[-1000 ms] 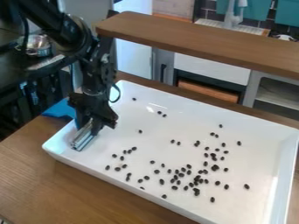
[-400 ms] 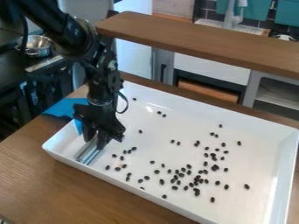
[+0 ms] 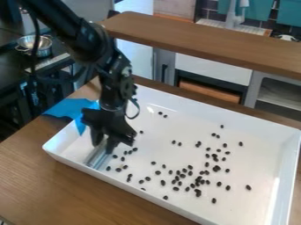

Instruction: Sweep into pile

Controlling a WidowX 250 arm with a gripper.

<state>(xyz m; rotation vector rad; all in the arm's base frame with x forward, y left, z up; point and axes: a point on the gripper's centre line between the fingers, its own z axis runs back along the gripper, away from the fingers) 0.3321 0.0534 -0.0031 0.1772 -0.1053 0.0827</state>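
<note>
Left of centre, tool [image 3: 103,147] grips silvery sweeper [image 3: 97,157] at its top, apt hold; likely stiff, light. Dark beans [image 3: 216,168] probably hard, roll easily.

The tray [image 3: 262,149] is set on the desk [image 3: 59,189]; beans [image 3: 216,168] are scattered in it, mostly toward five o'clock. A cloth [image 3: 69,108] is laid over its rim at ten o'clock. Behind, a ledge [image 3: 206,44] is placed toward twelve o'clock.
</note>
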